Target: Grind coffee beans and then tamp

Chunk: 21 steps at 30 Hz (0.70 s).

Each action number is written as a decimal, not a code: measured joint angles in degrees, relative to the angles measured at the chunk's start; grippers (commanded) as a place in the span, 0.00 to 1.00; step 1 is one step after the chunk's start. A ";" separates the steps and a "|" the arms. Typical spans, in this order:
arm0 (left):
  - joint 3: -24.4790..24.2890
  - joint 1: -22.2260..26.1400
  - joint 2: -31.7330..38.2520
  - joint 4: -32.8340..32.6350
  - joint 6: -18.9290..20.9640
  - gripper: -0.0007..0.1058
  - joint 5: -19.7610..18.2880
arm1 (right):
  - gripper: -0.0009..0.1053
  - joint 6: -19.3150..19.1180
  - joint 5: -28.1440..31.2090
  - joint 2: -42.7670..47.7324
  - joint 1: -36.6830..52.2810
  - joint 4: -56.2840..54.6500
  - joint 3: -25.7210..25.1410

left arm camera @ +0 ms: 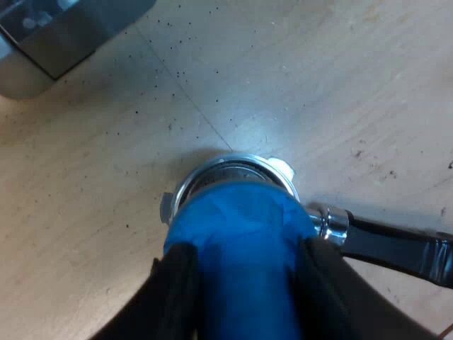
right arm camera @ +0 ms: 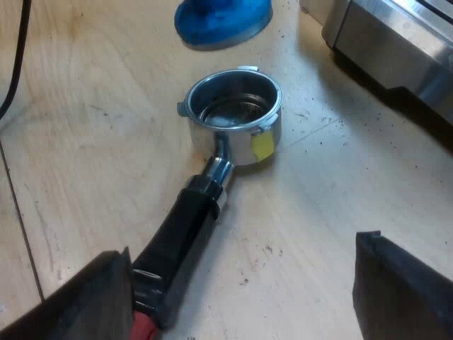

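The blue tamper [left arm camera: 241, 248] sits between the two black fingers of my left gripper [left arm camera: 248, 294], which is shut on it. Its round base [right arm camera: 223, 21] is close to the metal holder's basket [right arm camera: 233, 117] but apart from it, not inside. The holder lies on the wooden table, and inside the basket I see bare metal. The holder's dark handle [right arm camera: 184, 241] runs from the basket to its red end [right arm camera: 145, 327]. My right gripper [right arm camera: 244, 290] is open wide over the handle, whose red end lies close beside one finger [right arm camera: 85, 301].
The espresso machine's metal body [right arm camera: 396, 42] stands close to the basket, and a corner of it [left arm camera: 56, 35] shows beyond the tamper. Dark coffee specks are scattered over the wooden table [left arm camera: 318, 85]. A yellow tag [right arm camera: 263, 146] is stuck on the basket's wall.
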State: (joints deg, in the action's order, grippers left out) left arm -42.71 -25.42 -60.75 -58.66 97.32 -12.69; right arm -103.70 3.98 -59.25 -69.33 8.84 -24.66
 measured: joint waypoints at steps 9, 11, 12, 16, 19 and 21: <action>2.52 0.00 -3.38 2.95 0.00 0.01 0.00 | 0.63 0.00 0.00 0.00 0.00 0.00 0.00; 3.25 0.00 -3.49 3.23 0.00 0.01 0.00 | 0.63 0.00 0.00 0.00 0.00 0.00 0.00; 3.75 0.00 -3.65 3.67 0.00 0.01 -0.14 | 0.63 0.00 0.00 0.00 0.00 0.00 0.00; 5.59 0.00 -3.88 5.87 0.00 0.01 -2.43 | 0.63 0.00 0.00 0.00 0.00 0.00 0.00; 6.42 0.00 -4.30 7.52 0.54 0.01 -2.66 | 0.63 0.00 0.00 0.00 0.00 0.00 0.00; 6.47 0.00 -4.79 8.44 0.61 0.01 -2.66 | 0.63 0.38 0.00 0.00 0.00 0.00 0.00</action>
State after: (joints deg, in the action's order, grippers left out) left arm -36.24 -25.42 -65.54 -50.22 97.93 -15.34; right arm -103.32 3.98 -59.25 -69.33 8.84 -24.66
